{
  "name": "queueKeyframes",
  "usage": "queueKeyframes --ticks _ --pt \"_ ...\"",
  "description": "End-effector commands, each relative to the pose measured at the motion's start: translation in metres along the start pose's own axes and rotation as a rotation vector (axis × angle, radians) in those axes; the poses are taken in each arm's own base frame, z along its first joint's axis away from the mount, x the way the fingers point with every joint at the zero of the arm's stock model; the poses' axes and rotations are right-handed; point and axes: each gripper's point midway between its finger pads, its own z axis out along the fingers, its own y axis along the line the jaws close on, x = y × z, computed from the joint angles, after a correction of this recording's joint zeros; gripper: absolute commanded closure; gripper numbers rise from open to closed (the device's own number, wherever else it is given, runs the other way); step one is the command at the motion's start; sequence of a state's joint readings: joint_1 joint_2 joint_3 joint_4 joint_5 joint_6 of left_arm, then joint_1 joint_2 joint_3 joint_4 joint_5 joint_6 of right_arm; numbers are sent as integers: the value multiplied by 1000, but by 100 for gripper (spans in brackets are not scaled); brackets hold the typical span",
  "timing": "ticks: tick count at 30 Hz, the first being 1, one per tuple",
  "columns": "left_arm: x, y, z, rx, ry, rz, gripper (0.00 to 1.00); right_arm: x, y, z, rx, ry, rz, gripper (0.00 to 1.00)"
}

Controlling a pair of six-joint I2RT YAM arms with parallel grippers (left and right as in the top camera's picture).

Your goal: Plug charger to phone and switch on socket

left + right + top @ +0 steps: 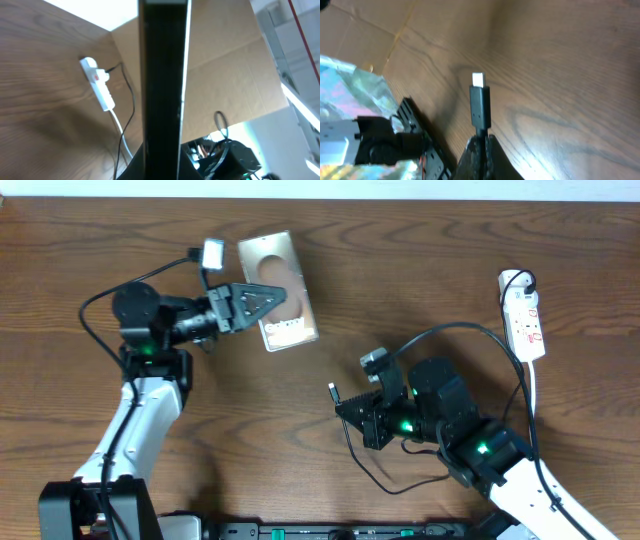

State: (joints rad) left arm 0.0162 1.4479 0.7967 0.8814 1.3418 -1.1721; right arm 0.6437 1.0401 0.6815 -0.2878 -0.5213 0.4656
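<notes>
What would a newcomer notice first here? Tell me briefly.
The left gripper clamps the shiny gold phone at the upper left. Near the centre, the right gripper pinches the charger's connector, its metal tip sticking out. The white socket lies at the far right with a black cable plugged in.
</notes>
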Motion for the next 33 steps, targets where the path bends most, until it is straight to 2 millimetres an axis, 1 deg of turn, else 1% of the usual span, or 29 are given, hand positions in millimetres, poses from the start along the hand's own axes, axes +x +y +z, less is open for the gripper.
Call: queueKeyframes --ticks 1,6,10,16,24,28,33 --pt "-1 -15 14 22 -7 55 93 10 0 5 -35 10 53 99" --pt "0 -17 25 25 -24 75 93 -12 11 3 -75 -76 -2 99" --pt "1 -18 30 26 -29 95 93 -19 9 3 -58 -111 6 99" --pt "5 -19 34 31 -17 99 93 -37 22 -1 -109 -182 -36 99" --pt "5 -19 34 32 -15 103 93 -48 28 -4 -128 -226 -53 99" --pt "5 -19 34 32 -15 103 93 -55 24 -6 -98 -264 -56 99" --pt "5 -19 34 32 -15 103 92 -60 27 -7 -108 -282 -66 99"
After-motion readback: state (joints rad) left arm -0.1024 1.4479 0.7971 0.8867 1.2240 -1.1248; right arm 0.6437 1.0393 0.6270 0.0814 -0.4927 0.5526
